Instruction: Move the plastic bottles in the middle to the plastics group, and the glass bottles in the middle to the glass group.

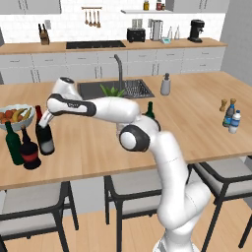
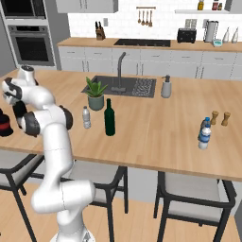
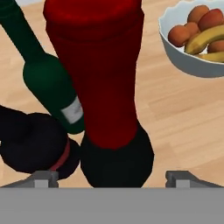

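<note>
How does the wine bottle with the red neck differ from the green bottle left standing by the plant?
The wine bottle has red foil on its neck and a grey label; the green bottle is plain dark green. The wine bottle stands at the counter's left end beside the slim green bottle and the squat red-labelled bottle, with the claw around its neck; the green bottle stands free mid-counter near the potted plant. Both are upright, dark glass.

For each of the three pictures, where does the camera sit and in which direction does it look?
Left base view: behind the arm to its left, facing the island counter; the arm reaches left to the wine bottle.
Right base view: behind to its right, facing the same counter; the arm rises at left.
Hand view: on the hand, looking along the gripper at the wine bottle's red foil.
Both base views share the short green bottle.
</note>
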You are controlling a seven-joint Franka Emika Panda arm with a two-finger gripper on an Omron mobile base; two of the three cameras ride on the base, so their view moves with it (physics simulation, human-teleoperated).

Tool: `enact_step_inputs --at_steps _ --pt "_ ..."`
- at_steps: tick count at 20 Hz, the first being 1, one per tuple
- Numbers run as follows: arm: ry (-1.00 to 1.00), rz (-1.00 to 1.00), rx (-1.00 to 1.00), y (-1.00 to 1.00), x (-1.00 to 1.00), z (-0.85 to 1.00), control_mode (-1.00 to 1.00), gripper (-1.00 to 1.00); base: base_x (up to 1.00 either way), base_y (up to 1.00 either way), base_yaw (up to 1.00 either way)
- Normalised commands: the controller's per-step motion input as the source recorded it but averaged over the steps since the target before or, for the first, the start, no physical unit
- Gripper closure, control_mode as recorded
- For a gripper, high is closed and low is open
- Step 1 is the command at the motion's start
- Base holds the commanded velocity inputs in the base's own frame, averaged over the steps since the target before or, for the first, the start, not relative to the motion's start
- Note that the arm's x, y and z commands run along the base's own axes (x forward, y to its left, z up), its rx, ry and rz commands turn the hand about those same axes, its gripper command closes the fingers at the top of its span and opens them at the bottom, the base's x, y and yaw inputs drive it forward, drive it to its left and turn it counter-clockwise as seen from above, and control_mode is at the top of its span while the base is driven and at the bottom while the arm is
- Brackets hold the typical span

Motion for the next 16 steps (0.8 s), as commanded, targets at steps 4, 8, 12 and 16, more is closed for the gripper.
enact_step_inputs --at_steps 4,8,12,16 --pt "-0.05 -0.06 0.02 -0.33 -0.43 0.26 -1.0 -1.0 0.0 0.0 0.0" --pt "-0.01 -0.1 0.02 -0.64 -0.82 0.38 -1.0 -1.0 0.0 0.0 0.0" --pt "0.0 -0.13 0.0 -0.93 -0.99 0.07 -1.0 -1.0 0.0 0.0 0.0" --pt "-0.02 -0.19 0.0 -1.0 -1.0 -0.03 -1.0 -1.0 0.0 0.0 0.0"
